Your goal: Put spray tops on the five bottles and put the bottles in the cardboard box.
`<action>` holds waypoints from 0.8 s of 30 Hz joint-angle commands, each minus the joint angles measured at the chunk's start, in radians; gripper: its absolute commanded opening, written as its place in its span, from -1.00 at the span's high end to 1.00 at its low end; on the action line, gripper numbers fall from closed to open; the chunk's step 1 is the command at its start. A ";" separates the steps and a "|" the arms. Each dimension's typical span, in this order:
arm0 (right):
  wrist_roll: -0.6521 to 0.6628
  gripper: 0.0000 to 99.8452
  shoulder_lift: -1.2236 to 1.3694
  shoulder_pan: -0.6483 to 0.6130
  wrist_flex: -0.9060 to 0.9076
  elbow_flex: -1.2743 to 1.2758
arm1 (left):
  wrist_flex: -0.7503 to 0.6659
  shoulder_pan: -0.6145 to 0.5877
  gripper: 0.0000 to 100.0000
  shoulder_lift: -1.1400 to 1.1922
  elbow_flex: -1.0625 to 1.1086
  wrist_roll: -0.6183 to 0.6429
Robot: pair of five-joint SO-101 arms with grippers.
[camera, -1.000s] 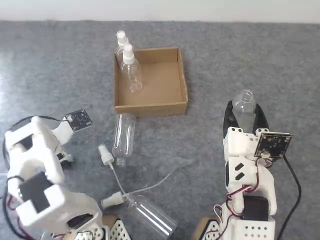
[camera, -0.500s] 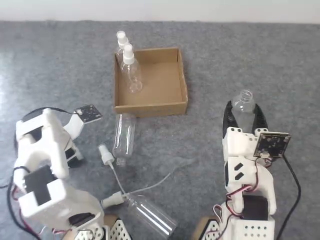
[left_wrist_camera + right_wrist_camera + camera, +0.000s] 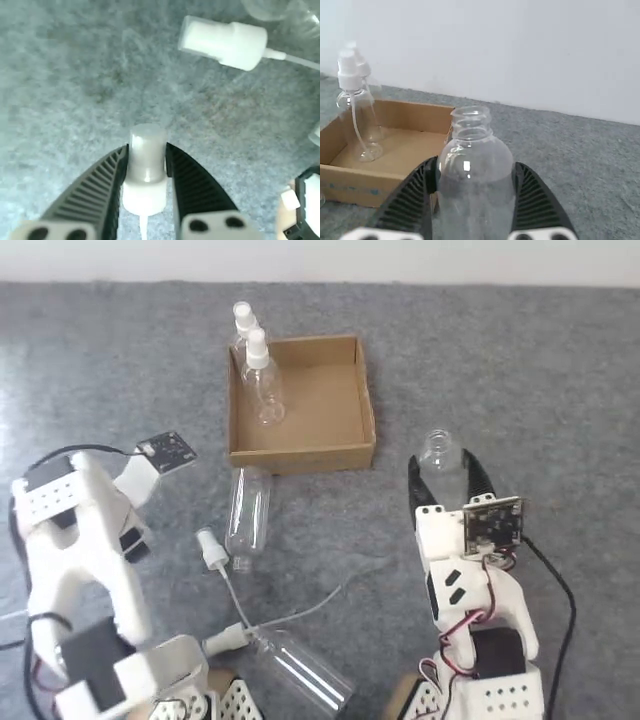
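Note:
My left gripper (image 3: 146, 152) is shut on a white spray top (image 3: 146, 160), held over the grey carpet. Close by lies a second spray top (image 3: 222, 42) with its tube; it also shows in the high view as spray top (image 3: 212, 548). My right gripper (image 3: 442, 465) is shut on an upright clear bottle (image 3: 437, 448) with an open neck, right of the cardboard box (image 3: 300, 455). The wrist view shows that bottle (image 3: 475, 165) between the fingers. Two capped bottles (image 3: 262, 380) stand at the box's far left corner.
An uncapped bottle (image 3: 248, 512) lies in front of the box. Another bottle (image 3: 300, 672) lies near the front edge with a spray top (image 3: 228, 640) at its neck. The left arm (image 3: 80, 530) stands left of these. A white wall (image 3: 520, 50) rises behind the table.
My right arm has carried the open bottle to the left, nearer the box. The left arm has swung and shifted at the left side of the table.

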 commanded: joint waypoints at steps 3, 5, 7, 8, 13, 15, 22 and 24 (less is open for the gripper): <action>0.037 0.99 -0.015 -0.042 -0.024 -0.009 | 0.011 0.006 0.97 -0.146 -0.030 0.144; 0.046 0.99 -0.015 -0.044 -0.025 0.002 | 0.015 0.006 0.97 -0.180 -0.030 0.178; 0.060 0.99 -0.015 -0.058 -0.027 0.008 | 0.017 0.006 0.97 -0.216 -0.027 0.186; 0.066 0.99 -0.015 -0.068 -0.027 0.009 | 0.017 0.006 0.97 -0.239 -0.022 0.187; 0.086 0.99 -0.015 -0.093 -0.027 0.012 | 0.012 0.008 0.97 -0.374 0.024 0.204; 0.086 0.99 -0.015 -0.093 -0.027 0.012 | 0.008 0.009 0.97 -0.430 0.039 0.252; 0.086 0.99 -0.015 -0.093 -0.025 0.012 | -0.129 0.009 0.97 -0.615 0.111 0.471; 0.087 0.99 -0.015 -0.096 -0.025 0.020 | -0.169 0.015 0.97 -0.666 0.140 0.520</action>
